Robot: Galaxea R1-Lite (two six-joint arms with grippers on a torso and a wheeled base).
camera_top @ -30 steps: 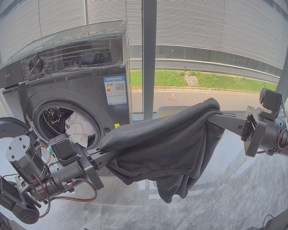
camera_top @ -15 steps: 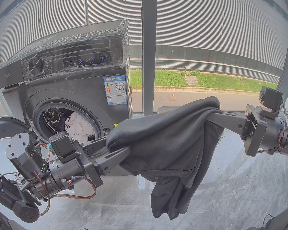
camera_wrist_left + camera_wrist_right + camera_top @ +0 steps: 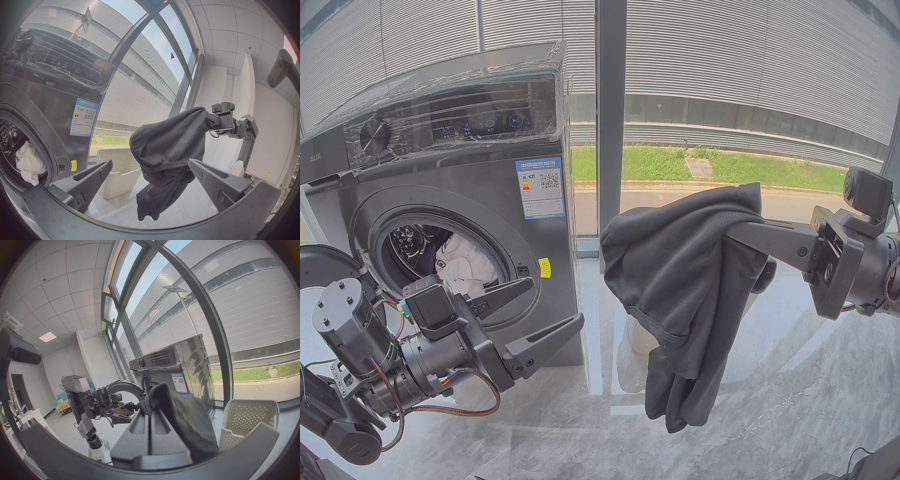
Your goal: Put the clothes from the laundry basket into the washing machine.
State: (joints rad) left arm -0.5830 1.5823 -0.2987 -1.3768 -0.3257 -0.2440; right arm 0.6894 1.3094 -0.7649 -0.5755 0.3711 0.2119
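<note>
**Dark garment hangs from right gripper; left gripper wide and empty**

The washing machine point(image 3: 456, 187) stands on the robot's left. Its door point(image 3: 322, 265) is swung aside, so the drum opening point(image 3: 440, 259) faces the robot, unblocked by the door.

The dark garment point(image 3: 687, 275) hangs in the air to the right of the machine, well apart from the opening. It is bunched over the right gripper point(image 3: 740, 232), whose fingers are pressed flat together on a fold near the top. The cloth drapes down in one long bundle above the floor point(image 3: 737, 425). Judgement: the garment is held high to keep the tail from dragging and to allow a carry across to the drum.

The laundry basket point(image 3: 120, 170), white and perforated, sits on the floor just beside the machine, behind and below the garment.

The left gripper point(image 3: 556, 301) sits before the machine's lower front, fingers spread wide, holding nothing. Judgement: this arm lies between garment and opening and stands in the way of a straight path.

A white garment point(image 3: 464, 262) lies in the drum, crowding one side of the mouth.
</note>
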